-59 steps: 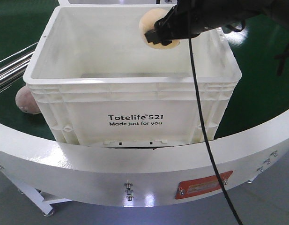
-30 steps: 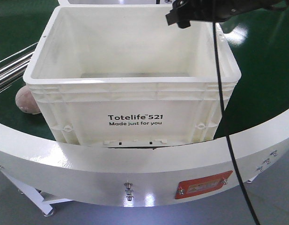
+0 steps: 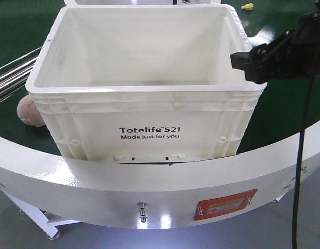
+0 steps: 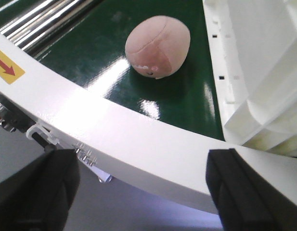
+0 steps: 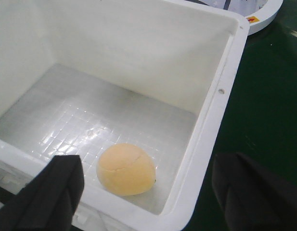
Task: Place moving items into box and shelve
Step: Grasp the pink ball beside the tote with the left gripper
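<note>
Lumps against a second ago: yellow-orange lump (image 5: 126, 168) no longer pinched in the right gripper (image 3: 246, 65) above the box a little right of its middle. Now lying free on the box floor, close to one wall near a corner, at 6 o'clock in the right wrist view. Hidden from the front view by the box wall.

Right gripper swung out to the rim since half a second ago. Now above the box's right rim near the front right corner, fingers (image 5: 47, 192) spread wide with nothing between them.

Pinkish-brown lump (image 4: 158, 46) unmoved: on the belt at the box's 9 o'clock, just beside the box wall, contact impossible to judge. Left gripper (image 4: 146, 192) on the outer side of the white curved rail (image 4: 138, 139), spread wide and empty, pinkish-brown lump at its 12 o'clock across the rail. Box in the same spot, upright, print toward the front camera.

Counted:
- two lumps, one inside the box and one outside
- one box
- two grippers, both released
- one tiny yellow object (image 3: 247, 7) on the belt at the box's 1 o'clock, well apart from both lumps
- one red label (image 3: 225, 204) on the rail
- steel rollers (image 3: 9, 72) at the box's 10 o'clock, number unclear
</note>
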Motion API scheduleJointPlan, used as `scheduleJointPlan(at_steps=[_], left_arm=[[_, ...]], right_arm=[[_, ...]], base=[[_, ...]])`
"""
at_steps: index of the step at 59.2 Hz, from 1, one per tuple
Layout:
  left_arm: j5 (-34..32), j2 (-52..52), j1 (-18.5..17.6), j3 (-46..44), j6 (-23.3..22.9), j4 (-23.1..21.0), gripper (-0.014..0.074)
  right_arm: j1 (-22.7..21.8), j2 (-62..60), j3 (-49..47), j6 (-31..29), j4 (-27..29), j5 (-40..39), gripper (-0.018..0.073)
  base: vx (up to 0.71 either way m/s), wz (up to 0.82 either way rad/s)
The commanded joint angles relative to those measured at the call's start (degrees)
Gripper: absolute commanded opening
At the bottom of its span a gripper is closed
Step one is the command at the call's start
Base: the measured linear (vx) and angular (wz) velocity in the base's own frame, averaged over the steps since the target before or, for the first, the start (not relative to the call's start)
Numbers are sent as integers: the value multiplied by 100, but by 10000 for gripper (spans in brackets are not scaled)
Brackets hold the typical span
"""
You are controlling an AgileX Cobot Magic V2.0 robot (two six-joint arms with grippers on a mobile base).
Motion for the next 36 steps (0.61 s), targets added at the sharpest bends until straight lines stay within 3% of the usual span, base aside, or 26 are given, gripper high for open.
scheduleJointPlan(at_steps=[1, 11, 19, 26, 33, 36], left_arm=[[-311, 530, 19, -428, -387, 328, 653], [37, 1671, 71, -1402, -523, 569, 632], [56, 2432, 443, -2089, -108, 337, 598], [113, 3011, 865, -2522, 718, -643, 584], [132, 3530, 1089, -2769, 2189, -2126, 584], [30, 3714, 1105, -2832, 2541, -2535, 584]], right_arm=[[-11, -183, -78, 3, -46, -372, 585], [-11, -183, -78, 3, -41, -240, 585], [-11, -183, -78, 3, -41, -240, 585], [-11, -183, -78, 3, -41, -240, 585], [-11, -183, -78, 3, -41, -240, 585], [-11, -183, -78, 3, -41, -240, 585]], base=[[0, 0], [0, 0], [0, 0], [0, 0], [0, 0], [0, 0]])
